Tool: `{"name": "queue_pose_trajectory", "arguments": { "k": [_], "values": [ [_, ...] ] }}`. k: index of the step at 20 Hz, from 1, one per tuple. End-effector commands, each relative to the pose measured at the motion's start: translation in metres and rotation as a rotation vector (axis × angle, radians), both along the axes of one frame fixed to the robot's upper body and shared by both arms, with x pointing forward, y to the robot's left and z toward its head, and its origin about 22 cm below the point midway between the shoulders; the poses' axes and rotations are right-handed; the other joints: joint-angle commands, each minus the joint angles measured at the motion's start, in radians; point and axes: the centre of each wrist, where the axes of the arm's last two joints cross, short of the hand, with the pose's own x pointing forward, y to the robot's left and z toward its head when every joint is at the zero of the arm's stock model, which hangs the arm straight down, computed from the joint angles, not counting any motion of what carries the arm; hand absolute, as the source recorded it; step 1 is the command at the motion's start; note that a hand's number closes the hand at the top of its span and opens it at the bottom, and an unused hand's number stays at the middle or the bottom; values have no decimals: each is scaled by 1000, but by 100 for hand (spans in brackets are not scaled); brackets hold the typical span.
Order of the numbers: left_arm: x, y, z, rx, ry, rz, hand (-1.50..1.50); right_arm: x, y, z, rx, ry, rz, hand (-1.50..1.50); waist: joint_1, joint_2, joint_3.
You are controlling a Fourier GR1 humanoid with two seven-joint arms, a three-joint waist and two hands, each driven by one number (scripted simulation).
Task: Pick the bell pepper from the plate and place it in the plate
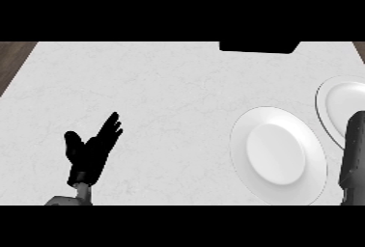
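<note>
Head view is showing two white plates on the counter: a near plate and a far plate at the right edge. No bell pepper is showing on either. The left hand is resting open at lower left, fingers up. The right hand is showing as a dark shape only; its fingers cannot be judged. A pepper is likely light, smooth-skinned, best held across its body.

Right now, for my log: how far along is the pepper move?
Done: nothing visible; the near plate holds nothing and no bell pepper shows. In hand: the right hand lies over the far plate, contents unclear. The left hand rests open. Left: placing.
</note>
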Motion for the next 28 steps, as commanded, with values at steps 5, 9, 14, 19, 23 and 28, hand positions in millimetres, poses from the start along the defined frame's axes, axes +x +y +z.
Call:
{"name": "queue_pose_trajectory", "arguments": {
  "k": [5, 9, 14, 19, 23, 28],
  "values": [
    [-2, 12, -7, -9, 43, 36, 0, -12, -28, -27, 53, -206, -126, 150, -29, -10, -3],
    [-13, 7, -20, -2, 51, 37, 0, -36, -53, -57, 47, -204, -144, 150, -39, -13, -3],
    [-13, -3, -15, 1, 48, 31, 0, -30, -63, -74, 468, -96, -187, -150, -45, -16, 0],
    [-11, 14, -18, -7, 60, 34, 0, -35, -81, -84, 438, -158, -88, -150, -42, -14, 0],
    [-25, 16, -29, -2, 45, 54, 0, -33, -66, -93, 318, -253, -7, -150, -49, -20, -1],
    [-15, 20, -25, 1, 51, 59, 0, -24, -64, -72, 153, -437, -14, -150, -49, -18, -1]
  ]
}}
